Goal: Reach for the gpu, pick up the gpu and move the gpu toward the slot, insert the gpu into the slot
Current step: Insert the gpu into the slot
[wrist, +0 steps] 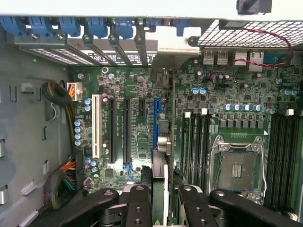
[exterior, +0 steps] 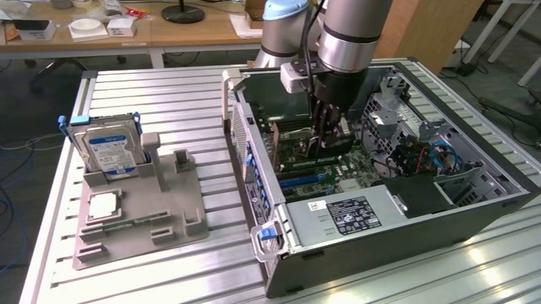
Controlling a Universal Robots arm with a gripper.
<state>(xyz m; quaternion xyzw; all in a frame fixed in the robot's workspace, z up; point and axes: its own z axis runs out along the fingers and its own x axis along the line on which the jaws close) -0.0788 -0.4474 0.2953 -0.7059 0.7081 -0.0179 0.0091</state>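
Hand (exterior: 330, 140) clamped on the gpu (wrist: 160, 137), edge-on over the blue slot (wrist: 155, 124) inside the computer case (exterior: 439, 218) (insertion looks unfinished).

even bright indoor light, glare on table (exterior: 473, 266), soft blur, shadowed case interior (exterior: 406, 190)

Robotics lab / test workshop, w/ office corner behind. Evidence: ribbed aluminium profile table (exterior: 161, 95) as workbench, industrial robot arm (exterior: 346, 31) mounted at far side, open PC case (exterior: 381, 209) lying on it w/ motherboard (wrist: 137, 127) exposed. Grey parts fixture (exterior: 139, 209) at exterior view's left holds a hard drive (exterior: 106, 149). Far back: wooden desks (exterior: 169, 31) w/ small boxes, lamp base; loose cables on floor
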